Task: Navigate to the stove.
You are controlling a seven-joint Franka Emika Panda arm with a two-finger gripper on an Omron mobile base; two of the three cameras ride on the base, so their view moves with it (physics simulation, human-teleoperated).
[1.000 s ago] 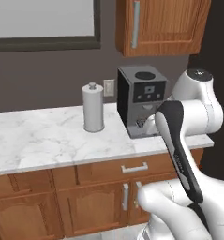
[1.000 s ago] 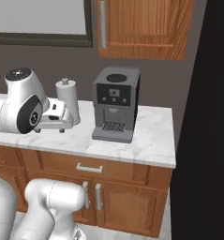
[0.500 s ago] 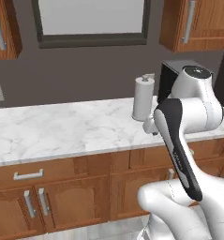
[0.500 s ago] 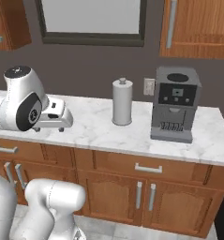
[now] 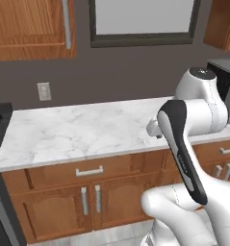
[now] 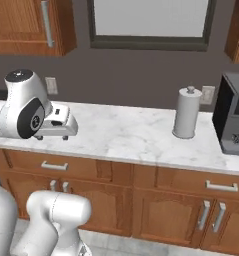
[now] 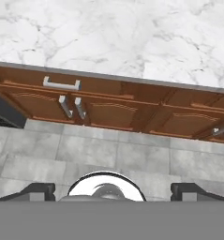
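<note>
No legible text, labels, brands, numbers or signs anywhere. Faint marking along the dark arm link (image 5: pixel 184 158), too small to read. Panel on the coffee machine (image 6: pixel 236 122) too blurred to make out.

Counter (image 6: pixel 126 135): white marble top lying over wooden cabinets (image 5: pixel 87 192)
On counter: paper towel roll (image 6: pixel 186 112) standing upright; coffee machine (image 6: pixel 233 120) sitting just beside it
</note>
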